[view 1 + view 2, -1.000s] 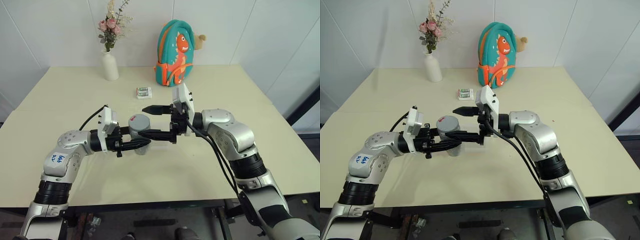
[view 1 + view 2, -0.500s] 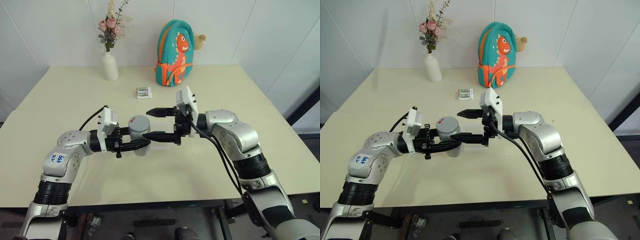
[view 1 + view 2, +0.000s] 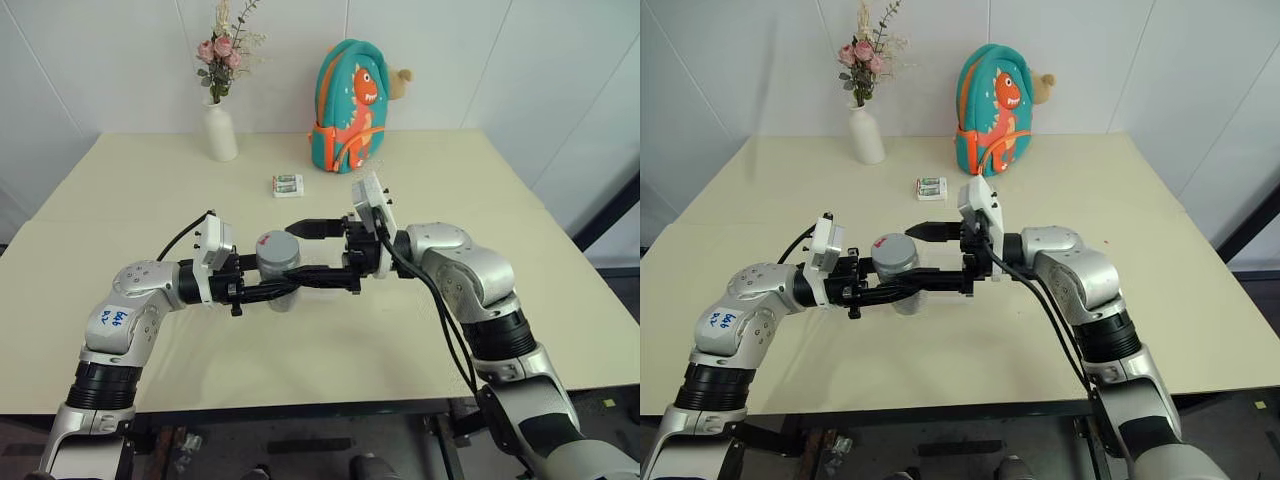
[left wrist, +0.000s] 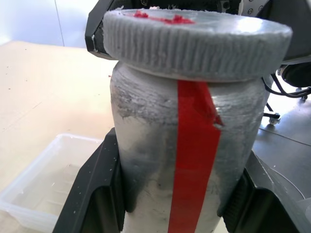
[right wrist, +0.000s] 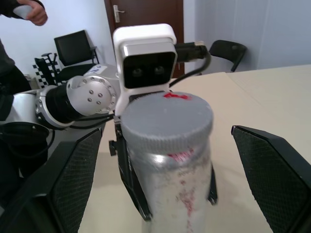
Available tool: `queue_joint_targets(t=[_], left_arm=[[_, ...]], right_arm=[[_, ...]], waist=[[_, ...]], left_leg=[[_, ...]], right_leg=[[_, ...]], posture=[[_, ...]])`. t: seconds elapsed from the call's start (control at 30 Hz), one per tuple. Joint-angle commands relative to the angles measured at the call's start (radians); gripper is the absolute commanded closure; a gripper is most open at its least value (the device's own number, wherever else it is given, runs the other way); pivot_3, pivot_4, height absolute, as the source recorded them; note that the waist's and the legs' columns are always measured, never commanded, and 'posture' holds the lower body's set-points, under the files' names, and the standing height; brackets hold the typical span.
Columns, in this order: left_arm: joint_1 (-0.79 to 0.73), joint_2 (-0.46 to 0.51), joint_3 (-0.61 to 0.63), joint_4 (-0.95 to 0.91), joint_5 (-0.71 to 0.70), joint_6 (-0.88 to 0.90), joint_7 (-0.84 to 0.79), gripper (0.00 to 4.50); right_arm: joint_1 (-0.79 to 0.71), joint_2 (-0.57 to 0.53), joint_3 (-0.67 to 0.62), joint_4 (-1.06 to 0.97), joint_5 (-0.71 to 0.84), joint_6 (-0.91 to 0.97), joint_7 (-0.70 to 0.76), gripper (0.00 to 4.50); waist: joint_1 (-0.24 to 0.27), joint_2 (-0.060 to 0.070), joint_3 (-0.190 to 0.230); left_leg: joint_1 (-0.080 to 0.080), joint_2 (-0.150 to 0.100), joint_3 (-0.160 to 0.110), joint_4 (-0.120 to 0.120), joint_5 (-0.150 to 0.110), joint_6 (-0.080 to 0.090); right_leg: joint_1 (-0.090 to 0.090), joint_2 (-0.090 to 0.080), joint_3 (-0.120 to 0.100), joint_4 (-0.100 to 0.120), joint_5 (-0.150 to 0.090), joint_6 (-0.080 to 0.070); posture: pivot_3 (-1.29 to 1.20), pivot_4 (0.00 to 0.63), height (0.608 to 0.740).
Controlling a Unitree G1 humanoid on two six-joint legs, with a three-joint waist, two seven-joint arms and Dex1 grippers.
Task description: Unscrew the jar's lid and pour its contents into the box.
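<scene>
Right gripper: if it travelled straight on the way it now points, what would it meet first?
Most likely the lid of the jar, which sits between the right gripper's open fingers; the left gripper holds the jar.

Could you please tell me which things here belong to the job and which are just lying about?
Job: jar, held in the shut left pincer; lid, still on; open right pincer around it; box.
Lying about: vase of flowers, backpack, small packet.

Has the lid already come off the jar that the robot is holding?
No, the grey lid sits on top of the jar, which the left gripper holds upright above the table.
</scene>
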Motion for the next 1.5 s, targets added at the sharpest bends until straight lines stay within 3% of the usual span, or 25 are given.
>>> queue_joint_targets(t=[0.03, 0.3, 0.4, 0.53, 0.57, 0.8, 0.97, 1.07, 1.37, 1.5], left_arm=[[0.003, 0.011, 0.011, -0.036, -0.013, -0.006, -0.008, 2.53], [-0.002, 0.003, 0.007, -0.035, -0.011, -0.008, -0.004, 2.53], [0.001, 0.002, 0.008, -0.038, -0.012, -0.006, -0.001, 2.53], [0.003, 0.004, 0.012, -0.040, -0.012, -0.006, -0.002, 2.53], [0.002, 0.005, 0.013, -0.040, -0.013, -0.005, -0.002, 2.53], [0.007, 0.008, 0.017, -0.044, -0.014, -0.003, -0.001, 2.53], [0.017, 0.012, 0.020, -0.050, -0.016, 0.000, 0.000, 2.53], [0.024, 0.017, 0.024, -0.056, -0.017, 0.001, 0.000, 2.53], [0.054, 0.035, 0.063, -0.070, -0.030, 0.004, 0.028, 2.53], [0.057, 0.021, 0.093, -0.066, -0.052, 0.007, 0.053, 2.53]], right_arm=[[-0.038, 0.030, 0.002, -0.038, 0.019, 0.005, -0.011, 0.01], [-0.060, 0.057, 0.002, -0.013, 0.004, 0.000, -0.021, 0.01], [-0.064, 0.059, 0.002, -0.010, 0.004, 0.000, -0.018, 0.58], [-0.056, 0.057, 0.019, -0.012, -0.007, -0.006, -0.004, 1.87], [-0.055, 0.057, 0.021, -0.010, -0.011, -0.010, -0.003, 1.96], [-0.069, 0.079, -0.012, -0.006, 0.017, 0.011, -0.023, 1.96], [-0.151, 0.160, -0.253, 0.033, 0.310, 0.247, -0.187, 1.96], [-0.174, 0.149, -0.338, 0.046, 0.396, 0.303, -0.246, 1.96], [0.041, -0.084, -0.325, 0.060, 0.118, 0.066, -0.281, 1.96], [0.152, -0.153, -0.287, 0.160, -0.039, -0.147, -0.252, 1.96]], waist=[[0.000, 0.000, 0.000], [-0.001, 0.000, 0.000], [-0.002, 0.000, 0.000], [-0.002, 0.000, 0.000], [-0.003, 0.000, 0.000], [-0.002, 0.000, 0.000], [-0.005, 0.000, 0.000], [-0.001, 0.000, 0.000], [0.009, 0.000, 0.000], [0.001, 0.000, 0.000]], left_leg=[[0.000, 0.000, 0.000, 0.000, 0.000, 0.000], [0.000, 0.000, 0.000, 0.000, 0.000, 0.000], [0.000, 0.000, 0.000, 0.000, 0.000, 0.000], [0.000, 0.000, 0.000, 0.000, 0.000, 0.000], [0.000, 0.000, 0.000, 0.000, 0.000, 0.000], [0.000, 0.000, 0.000, 0.000, 0.000, 0.000], [0.000, 0.000, 0.000, 0.000, 0.000, 0.000], [0.000, 0.000, -0.001, 0.000, 0.000, 0.000], [-0.002, 0.000, -0.001, -0.001, 0.000, 0.000], [-0.002, 0.000, 0.000, -0.002, 0.000, 0.001]], right_leg=[[0.000, 0.000, 0.000, 0.000, 0.000, 0.000], [0.000, 0.000, 0.000, 0.000, 0.000, 0.000], [0.000, 0.000, 0.000, 0.000, 0.000, 0.000], [0.000, 0.000, 0.000, 0.000, 0.000, 0.000], [0.000, 0.000, 0.000, 0.000, 0.000, 0.000], [0.000, 0.000, 0.000, 0.000, 0.000, 0.000], [-0.001, 0.000, 0.000, 0.002, 0.000, 0.000], [-0.001, 0.000, -0.001, 0.002, 0.000, -0.001], [-0.001, 0.000, 0.000, -0.003, 0.000, 0.000], [-0.001, 0.000, 0.000, -0.003, -0.001, 0.000]], posture=[[0.00, 0.150, 0.740], [0.00, 0.150, 0.740], [0.00, 0.150, 0.740], [0.00, 0.150, 0.740], [0.00, 0.150, 0.740], [0.00, 0.150, 0.740], [0.00, 0.150, 0.740], [0.00, 0.150, 0.740], [0.00, 0.150, 0.740], [0.00, 0.150, 0.740]])
